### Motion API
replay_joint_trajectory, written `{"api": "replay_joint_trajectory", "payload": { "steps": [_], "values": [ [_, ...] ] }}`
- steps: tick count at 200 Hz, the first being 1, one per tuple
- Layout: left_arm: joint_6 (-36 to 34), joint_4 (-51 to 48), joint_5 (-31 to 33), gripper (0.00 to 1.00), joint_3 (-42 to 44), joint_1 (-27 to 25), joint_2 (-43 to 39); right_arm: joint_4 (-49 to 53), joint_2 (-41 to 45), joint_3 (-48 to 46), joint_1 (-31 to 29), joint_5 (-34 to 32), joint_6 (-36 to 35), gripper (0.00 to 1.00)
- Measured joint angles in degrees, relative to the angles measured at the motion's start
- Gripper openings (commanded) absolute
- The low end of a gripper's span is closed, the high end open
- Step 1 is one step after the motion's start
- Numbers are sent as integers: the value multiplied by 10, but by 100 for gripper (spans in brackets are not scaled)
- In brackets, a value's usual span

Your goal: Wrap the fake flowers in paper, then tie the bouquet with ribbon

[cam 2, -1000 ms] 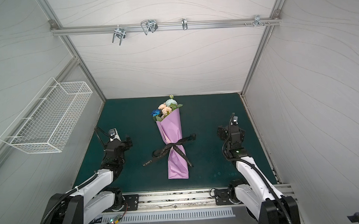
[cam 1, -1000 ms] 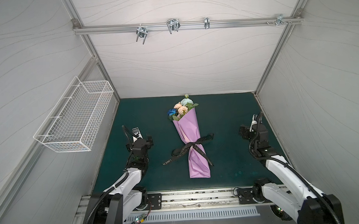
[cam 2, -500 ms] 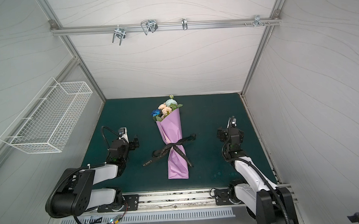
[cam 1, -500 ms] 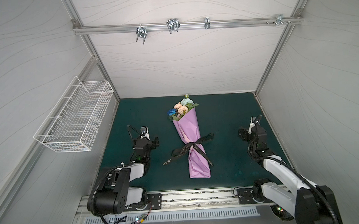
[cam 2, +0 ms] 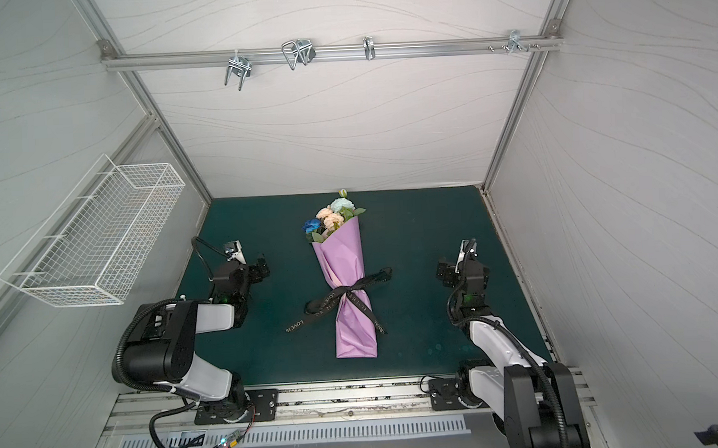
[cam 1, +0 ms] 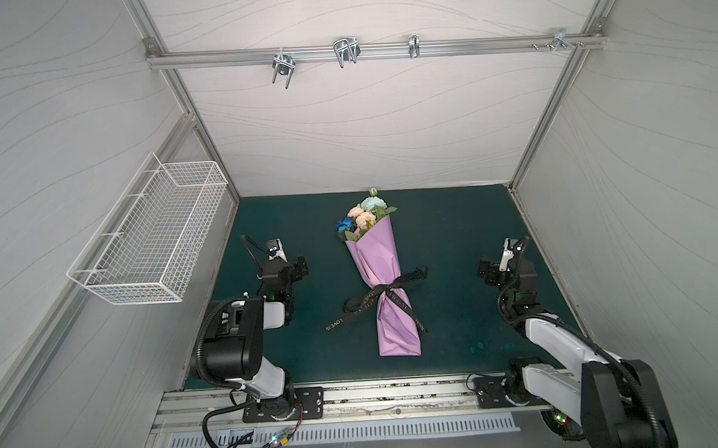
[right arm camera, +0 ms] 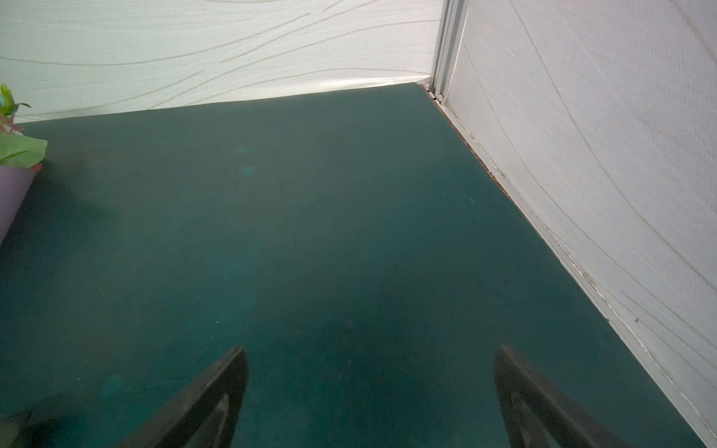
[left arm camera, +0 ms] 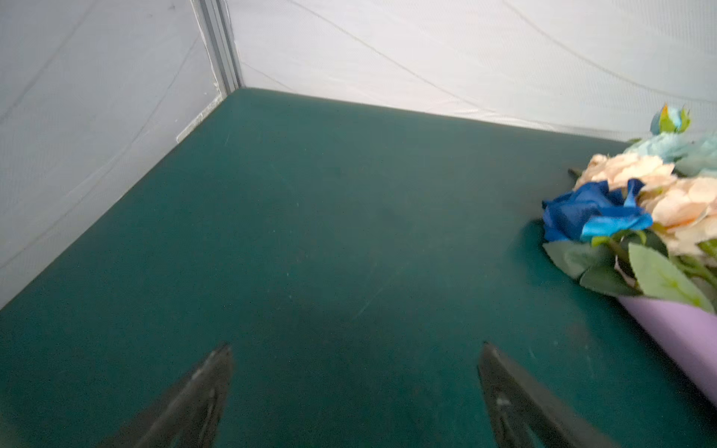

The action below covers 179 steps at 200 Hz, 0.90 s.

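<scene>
Across the green mat (cam 1: 453, 237), midway between my two arms, I see the bouquet of fake flowers (cam 1: 363, 218) lying flat with its heads toward the back wall. It has peach, pale blue and deep blue roses with green leaves, rolled in a lilac paper sheet (cam 1: 386, 265). A black ribbon (cam 1: 383, 294) with light lettering is knotted around the wrap's waist, its tails trailing onto the mat. My left gripper (left arm camera: 355, 349) and right gripper (right arm camera: 370, 353) both stand spread wide, holding nothing, well apart from the bouquet.
</scene>
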<state>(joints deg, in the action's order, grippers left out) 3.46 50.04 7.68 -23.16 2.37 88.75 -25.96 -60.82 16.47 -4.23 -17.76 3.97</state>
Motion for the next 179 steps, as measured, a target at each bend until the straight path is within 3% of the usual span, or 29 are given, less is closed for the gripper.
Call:
{"api": "replay_joint_trajectory", "payload": {
  "steps": [54, 119, 157, 179],
  "values": [
    [4, -21, 0, 99, 2, 0, 0, -89, -87, -9, 6, 52, -25, 99],
    [4, -23, 0, 99, 3, 0, 0, -188, -181, 13, 6, 209, -51, 99],
    [4, -23, 0, 99, 3, 0, 0, -258, -272, 13, 6, 238, -51, 99],
    [4, -23, 0, 99, 3, 0, 0, -239, -286, 35, 6, 247, -55, 99]
  ]
}}
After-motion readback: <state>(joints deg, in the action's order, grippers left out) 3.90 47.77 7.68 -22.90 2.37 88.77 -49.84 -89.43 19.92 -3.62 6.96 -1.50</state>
